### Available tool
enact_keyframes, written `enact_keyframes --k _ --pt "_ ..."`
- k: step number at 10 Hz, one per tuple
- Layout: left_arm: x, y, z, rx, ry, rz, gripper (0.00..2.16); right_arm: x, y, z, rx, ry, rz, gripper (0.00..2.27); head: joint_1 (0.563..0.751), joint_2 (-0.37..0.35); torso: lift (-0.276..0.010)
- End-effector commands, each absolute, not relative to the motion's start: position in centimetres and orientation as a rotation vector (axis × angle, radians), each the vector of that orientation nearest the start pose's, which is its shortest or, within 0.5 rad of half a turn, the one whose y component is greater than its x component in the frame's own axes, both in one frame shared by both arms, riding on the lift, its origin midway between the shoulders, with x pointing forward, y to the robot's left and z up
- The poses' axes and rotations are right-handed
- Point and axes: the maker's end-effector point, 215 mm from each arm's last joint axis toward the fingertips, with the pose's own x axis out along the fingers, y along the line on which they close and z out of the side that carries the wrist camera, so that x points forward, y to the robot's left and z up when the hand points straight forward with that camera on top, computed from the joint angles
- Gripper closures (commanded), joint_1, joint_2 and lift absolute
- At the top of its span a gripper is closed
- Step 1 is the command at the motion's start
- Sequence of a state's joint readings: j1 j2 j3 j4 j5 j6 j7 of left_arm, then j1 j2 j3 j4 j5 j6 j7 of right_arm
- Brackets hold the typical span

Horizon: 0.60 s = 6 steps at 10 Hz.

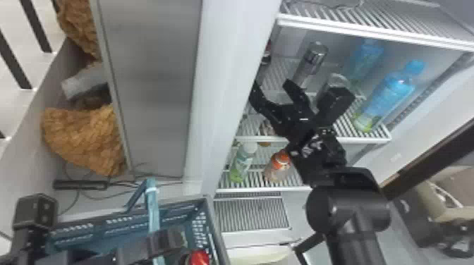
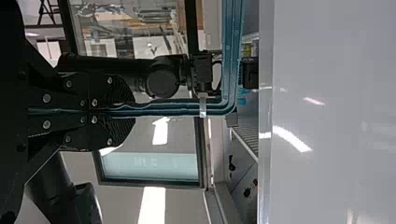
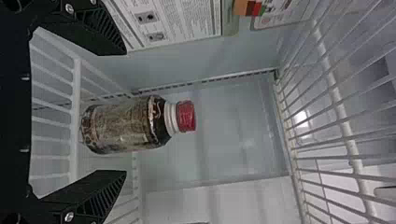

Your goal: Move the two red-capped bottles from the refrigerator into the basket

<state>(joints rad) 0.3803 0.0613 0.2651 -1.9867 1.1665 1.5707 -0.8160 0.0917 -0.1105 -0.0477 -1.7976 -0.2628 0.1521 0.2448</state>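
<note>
In the head view my right gripper is open inside the refrigerator, at its middle shelf. Part of a dark red-capped bottle shows beyond it at the wall's edge. The right wrist view has this bottle upright on the wire shelf, in line with the gap of the open right gripper, with space on both sides. My left gripper is over the blue basket, where a red cap shows. In the left wrist view, the left gripper is shut on the basket's handle.
Clear bottles and blue bottles stand right of and behind the right gripper. Below are a green-white bottle and an orange-capped bottle. Wire shelf edges and the refrigerator's side wall border the right arm.
</note>
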Motion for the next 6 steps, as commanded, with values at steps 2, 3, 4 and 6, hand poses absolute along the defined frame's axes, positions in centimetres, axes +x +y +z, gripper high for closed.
enact_keyframes --k 2,3,4,6 --pt "23.4 4.1 -30.9 -1.413 0.862 -1.269 1.20 58.5 -22.1 -30.0 0.146 -0.008 0.238 0.10 0.695 -0.251 0.000" --pt "23.4 4.1 -30.9 -1.413 0.862 -1.269 1.20 59.3 -22.3 -29.9 0.145 -0.008 0.231 0.10 0.695 -0.247 0.000" --pt "23.4 4.1 -31.0 -1.414 0.864 -1.267 1.20 59.9 -22.5 -29.7 0.141 -0.011 0.227 0.10 0.695 -0.246 0.000" --pt "23.4 4.1 -30.9 -1.415 0.863 -1.268 1.20 61.0 -22.7 -30.7 0.139 0.010 0.220 0.10 0.695 -0.246 0.000"
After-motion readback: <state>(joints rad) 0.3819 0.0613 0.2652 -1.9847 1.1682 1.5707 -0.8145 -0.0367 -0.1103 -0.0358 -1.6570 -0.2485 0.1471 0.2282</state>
